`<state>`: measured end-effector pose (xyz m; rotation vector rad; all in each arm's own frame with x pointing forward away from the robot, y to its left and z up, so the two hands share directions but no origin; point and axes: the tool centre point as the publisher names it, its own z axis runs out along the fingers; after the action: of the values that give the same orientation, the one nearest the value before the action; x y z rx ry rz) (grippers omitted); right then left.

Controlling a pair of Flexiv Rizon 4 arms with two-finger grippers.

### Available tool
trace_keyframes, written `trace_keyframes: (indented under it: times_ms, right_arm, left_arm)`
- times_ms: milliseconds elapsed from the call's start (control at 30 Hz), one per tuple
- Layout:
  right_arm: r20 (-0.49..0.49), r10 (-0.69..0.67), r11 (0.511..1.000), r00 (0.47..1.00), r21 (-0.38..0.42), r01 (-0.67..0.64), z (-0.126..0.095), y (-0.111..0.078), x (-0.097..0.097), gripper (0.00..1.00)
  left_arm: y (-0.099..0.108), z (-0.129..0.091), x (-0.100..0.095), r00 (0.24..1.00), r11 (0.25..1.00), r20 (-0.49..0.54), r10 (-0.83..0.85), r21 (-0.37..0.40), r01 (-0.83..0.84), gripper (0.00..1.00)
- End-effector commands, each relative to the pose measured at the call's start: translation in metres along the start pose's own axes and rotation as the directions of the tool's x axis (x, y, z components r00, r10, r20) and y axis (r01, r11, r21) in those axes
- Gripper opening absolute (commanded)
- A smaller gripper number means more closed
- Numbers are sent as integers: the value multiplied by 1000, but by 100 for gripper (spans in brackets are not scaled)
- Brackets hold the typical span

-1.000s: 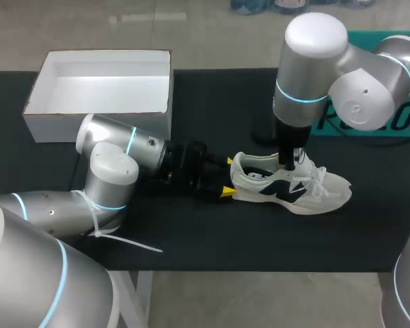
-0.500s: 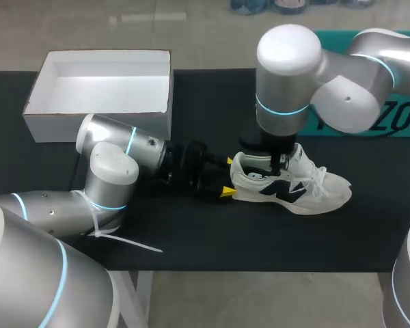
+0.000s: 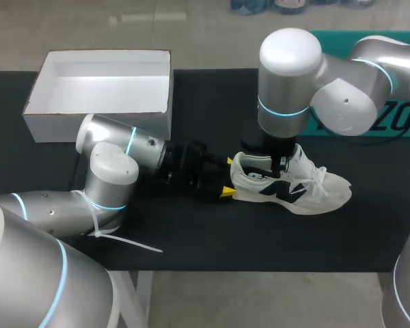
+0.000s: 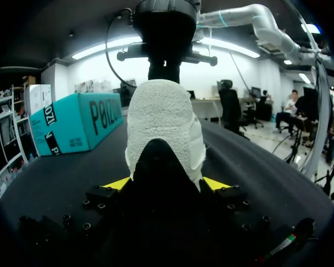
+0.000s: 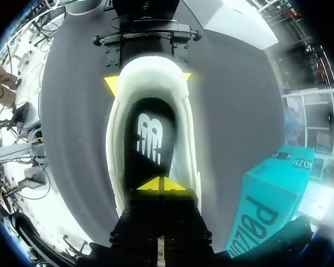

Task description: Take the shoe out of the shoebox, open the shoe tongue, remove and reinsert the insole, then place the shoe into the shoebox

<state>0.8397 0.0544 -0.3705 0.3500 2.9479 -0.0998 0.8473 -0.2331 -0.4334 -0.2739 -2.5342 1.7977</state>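
Shoe (image 3: 294,188) is out of the box, standing on its sole on the black table (image 3: 191,232), center-right of the head view. Heel points left, toe right, laces (image 3: 319,179) loose over the top.

Left gripper (image 3: 228,177) comes in low from the left. Its 2 yellow tips sit 1 on each side of the heel and both touch it, so it's clamped on the shoe. Left wrist view agrees: the white heel (image 4: 161,128) sits between the tips of the gripper (image 4: 167,183).

Right gripper (image 3: 281,166) comes straight down from the upper right into the shoe opening. In the right wrist view its tips (image 5: 161,183) are pressed together just above the black insole (image 5: 150,139), which lies flat in the shoe (image 5: 150,89). Can't tell if anything is pinched between them.

Shoebox (image 3: 102,89): white, open, upper left of the head view, well apart from the shoe. Teal box (image 3: 396,116) at the right edge, behind the right arm.
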Motion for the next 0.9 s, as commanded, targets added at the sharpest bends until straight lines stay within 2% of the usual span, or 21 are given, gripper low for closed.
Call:
trace_keyframes:
  times_ms: [33,433,467,500,533,567,600,633,700,900]
  right_arm:
    - [-10,6,1000,1000,9,-5,9,2,-5,0]
    - [-51,10,1000,999,16,-9,20,-1,-9,0]
    - [-52,10,1000,999,17,-9,20,-2,-9,4]
    - [-54,11,1000,998,17,-10,21,-2,-8,16]
    - [-55,11,1000,998,18,-10,22,-2,-8,18]
    - [-57,11,1000,998,19,-10,22,-2,-7,25]
    - [-57,12,1000,998,19,-11,23,-2,-7,27]
    - [-58,13,1000,998,20,-12,23,-3,-7,39]
    - [-59,16,1000,998,20,-15,24,-4,-6,46]
    - [-58,22,1000,998,20,-21,24,-7,-5,44]
  left_arm:
    - [2,3,0,1000,1000,-2,0,-2,0,0]
    - [2,3,0,1000,1000,-2,0,-2,0,0]
    - [2,3,0,1000,1000,-2,0,-2,0,0]
    - [2,3,0,1000,1000,-2,0,-2,0,0]
    - [2,3,0,1000,1000,-2,0,-2,0,0]
    - [2,3,0,1000,1000,-2,0,-2,0,0]
    - [2,3,0,1000,1000,-2,0,-2,0,0]
    - [2,3,0,1000,1000,-2,0,-2,0,0]
    - [2,3,0,1000,1000,-2,0,-2,0,0]
    - [2,3,0,1000,1000,-2,0,-2,0,0]
